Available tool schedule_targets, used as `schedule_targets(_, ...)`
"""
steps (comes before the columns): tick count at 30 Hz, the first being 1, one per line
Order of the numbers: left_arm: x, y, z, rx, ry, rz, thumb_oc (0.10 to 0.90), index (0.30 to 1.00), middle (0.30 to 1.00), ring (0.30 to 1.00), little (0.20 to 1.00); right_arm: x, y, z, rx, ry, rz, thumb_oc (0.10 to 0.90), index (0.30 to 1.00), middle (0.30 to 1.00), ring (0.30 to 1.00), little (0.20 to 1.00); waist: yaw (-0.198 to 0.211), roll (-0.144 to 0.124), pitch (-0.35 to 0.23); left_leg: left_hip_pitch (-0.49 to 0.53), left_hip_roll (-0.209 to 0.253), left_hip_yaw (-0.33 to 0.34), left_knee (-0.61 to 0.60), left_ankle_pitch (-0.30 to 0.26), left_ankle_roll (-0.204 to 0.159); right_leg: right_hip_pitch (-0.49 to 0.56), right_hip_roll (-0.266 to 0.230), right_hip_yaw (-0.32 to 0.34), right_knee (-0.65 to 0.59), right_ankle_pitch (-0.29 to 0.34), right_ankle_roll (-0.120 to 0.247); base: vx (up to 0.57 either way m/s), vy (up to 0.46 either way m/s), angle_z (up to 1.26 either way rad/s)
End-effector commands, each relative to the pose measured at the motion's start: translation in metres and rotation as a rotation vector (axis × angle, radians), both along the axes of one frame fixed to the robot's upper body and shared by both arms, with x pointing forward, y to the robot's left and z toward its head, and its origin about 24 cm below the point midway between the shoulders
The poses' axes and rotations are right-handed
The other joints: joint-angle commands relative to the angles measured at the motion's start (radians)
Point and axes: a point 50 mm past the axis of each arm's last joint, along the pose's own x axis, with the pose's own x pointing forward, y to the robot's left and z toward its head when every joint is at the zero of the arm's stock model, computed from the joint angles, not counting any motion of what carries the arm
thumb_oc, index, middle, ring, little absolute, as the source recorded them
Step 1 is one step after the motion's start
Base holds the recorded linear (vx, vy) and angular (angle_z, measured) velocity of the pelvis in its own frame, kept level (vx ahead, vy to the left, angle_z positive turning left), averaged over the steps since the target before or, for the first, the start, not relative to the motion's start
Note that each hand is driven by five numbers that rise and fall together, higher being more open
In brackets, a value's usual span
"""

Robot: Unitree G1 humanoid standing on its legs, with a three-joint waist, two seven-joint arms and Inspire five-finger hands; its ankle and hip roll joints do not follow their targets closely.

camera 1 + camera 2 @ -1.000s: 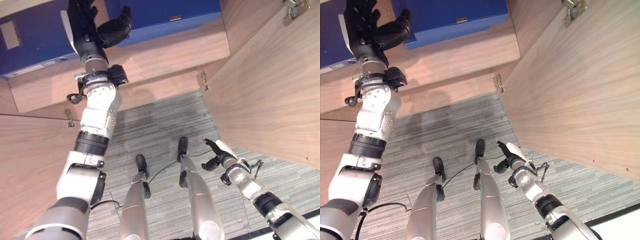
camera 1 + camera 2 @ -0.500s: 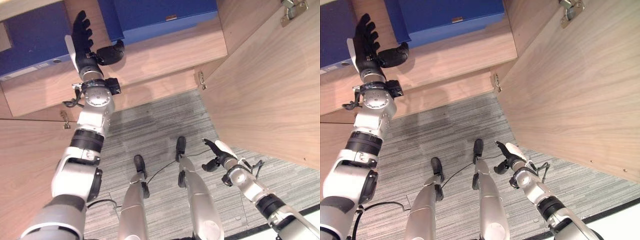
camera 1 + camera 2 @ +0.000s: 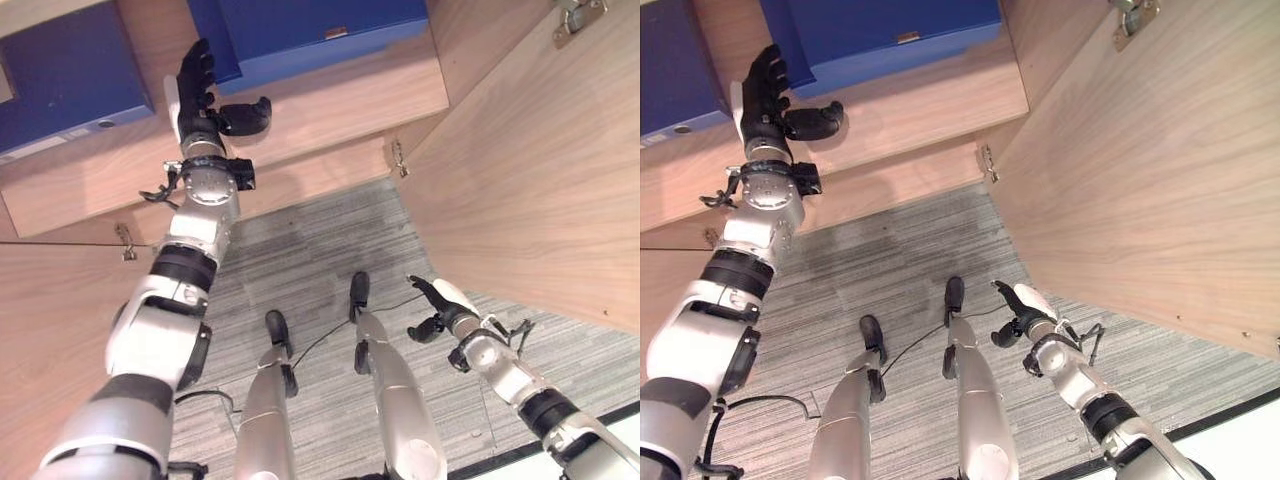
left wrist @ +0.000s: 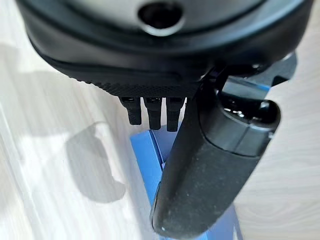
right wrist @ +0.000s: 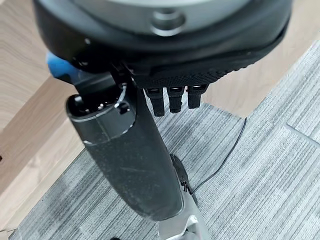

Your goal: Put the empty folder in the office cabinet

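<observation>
1. Two blue folders (image 3: 310, 30) lie on the cabinet shelf (image 3: 330, 105); the left hand (image 3: 205, 100), fingers straight and empty, has drawn back from them.
2. Right eye view: right hand (image 3: 1018, 318) hangs low, relaxed, empty.
3. Left wrist view: blue folder (image 4: 150, 160) beyond the spread thumb; placement looks done.

The floor is a grey striped carpet (image 3: 320, 250). A light brown wooden door (image 3: 530, 170) stands open on the right, with a wooden shelf (image 3: 330, 105) far behind.
</observation>
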Motion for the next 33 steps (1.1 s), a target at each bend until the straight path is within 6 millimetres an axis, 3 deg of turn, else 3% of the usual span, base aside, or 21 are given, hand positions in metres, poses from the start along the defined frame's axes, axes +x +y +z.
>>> schedule_targets(1,0.003,-0.024,0.042,-0.083,-0.136,-0.100,0.800,0.900,0.900,0.900,0.900,-0.013,-0.011,0.000,-0.009,-0.022,0.009,0.800,0.900,0.900,0.900,0.900,0.005,-0.009,-0.072,-0.051,0.018,-0.038,0.075,-0.137,0.003,0.006,0.010,0.040,0.060,-0.152,0.088,0.00,0.000,0.00)
schedule_targets(8,0.010,-0.019,0.024,-0.250,-0.062,-0.102,0.800,0.900,0.900,0.900,0.900,-0.014,-0.013,0.004,-0.010,-0.040,0.016,0.800,0.900,0.900,0.900,0.900,-0.005,-0.022,-0.067,-0.061,0.022,-0.037,0.084,-0.141,0.003,-0.001,0.015,0.044,0.062,-0.148,0.088,0.00,0.002,-0.02)
schedule_targets(14,0.011,-0.014,0.015,-0.286,-0.032,-0.092,0.800,0.900,0.900,0.900,0.900,-0.015,-0.014,0.006,-0.011,-0.045,0.021,0.800,0.900,0.900,0.900,0.900,-0.009,-0.026,-0.065,-0.068,0.024,-0.037,0.087,-0.140,0.001,-0.010,0.018,0.044,0.066,-0.149,0.088,0.00,0.000,0.00)
schedule_targets(17,0.012,-0.021,0.018,-0.260,-0.036,-0.113,0.800,0.900,0.900,0.900,0.900,-0.015,-0.014,0.008,-0.006,-0.048,0.024,0.800,0.900,0.900,0.900,0.900,-0.012,-0.029,-0.063,-0.073,0.025,-0.038,0.088,-0.139,-0.001,-0.015,0.019,0.045,0.066,-0.148,0.087,0.00,0.000,0.00)
schedule_targets(19,0.011,-0.038,0.028,-0.227,-0.068,-0.168,0.800,0.900,0.900,0.900,0.900,-0.014,-0.014,0.008,-0.004,-0.048,0.024,0.800,0.900,0.900,0.900,0.900,-0.014,-0.030,-0.061,-0.075,0.025,-0.039,0.091,-0.139,0.000,-0.015,0.018,0.044,0.068,-0.149,0.086,0.00,0.000,0.00)
schedule_targets(21,0.006,-0.069,0.043,-0.161,-0.128,-0.260,0.800,0.900,0.900,0.900,0.900,-0.015,-0.015,0.006,-0.004,-0.043,0.018,0.800,0.900,0.900,0.900,0.900,-0.016,-0.028,-0.060,-0.073,0.022,-0.039,0.089,-0.138,0.001,-0.013,0.018,0.044,0.070,-0.149,0.086,0.00,-0.002,0.02)
schedule_targets(22,0.006,-0.070,0.043,-0.160,-0.127,-0.260,0.800,0.900,0.900,0.900,0.900,-0.015,-0.015,0.006,-0.003,-0.043,0.017,0.800,0.900,0.900,0.900,0.900,-0.015,-0.028,-0.060,-0.073,0.022,-0.039,0.089,-0.138,0.001,-0.012,0.018,0.044,0.070,-0.149,0.086,0.00,0.000,0.00)
schedule_targets(23,0.001,-0.092,0.053,-0.133,-0.172,-0.326,0.800,0.900,0.900,0.900,0.900,-0.015,-0.016,0.007,-0.002,-0.043,0.015,0.800,0.900,0.900,0.900,0.900,-0.017,-0.027,-0.058,-0.072,0.020,-0.039,0.089,-0.139,0.002,-0.011,0.019,0.046,0.071,-0.150,0.085,0.00,0.000,0.00)
schedule_targets(24,0.000,-0.093,0.053,-0.132,-0.172,-0.327,0.800,0.900,0.900,0.900,0.900,-0.015,-0.016,0.007,-0.001,-0.044,0.014,0.800,0.900,0.900,0.900,0.900,-0.016,-0.027,-0.058,-0.072,0.020,-0.039,0.089,-0.139,0.002,-0.011,0.018,0.046,0.072,-0.150,0.085,0.00,0.000,0.00)
schedule_targets(28,-0.017,-0.140,0.073,-0.051,-0.271,-0.475,0.800,0.900,0.900,0.900,0.900,-0.015,-0.018,0.008,0.001,-0.049,0.006,0.800,0.900,0.900,0.900,0.900,-0.017,-0.020,-0.056,-0.068,0.016,-0.039,0.086,-0.139,0.005,-0.010,0.016,0.047,0.076,-0.151,0.085,0.00,0.000,0.00)
schedule_targets(32,-0.028,-0.163,0.078,-0.050,-0.307,-0.564,0.800,0.900,0.900,0.900,0.900,-0.015,-0.017,0.007,0.006,-0.045,0.001,0.800,0.900,0.900,0.900,0.900,-0.015,-0.014,-0.055,-0.065,0.012,-0.041,0.078,-0.137,0.007,-0.010,0.015,0.048,0.074,-0.152,0.086,0.00,0.000,0.02)
schedule_targets(33,-0.035,-0.177,0.082,-0.067,-0.327,-0.617,0.800,0.900,0.900,0.900,0.900,-0.015,-0.018,0.006,0.005,-0.040,-0.005,0.800,0.900,0.900,0.900,0.900,-0.016,-0.010,-0.055,-0.066,0.011,-0.042,0.076,-0.137,0.008,-0.010,0.014,0.050,0.075,-0.152,0.085,0.00,-0.002,0.04)
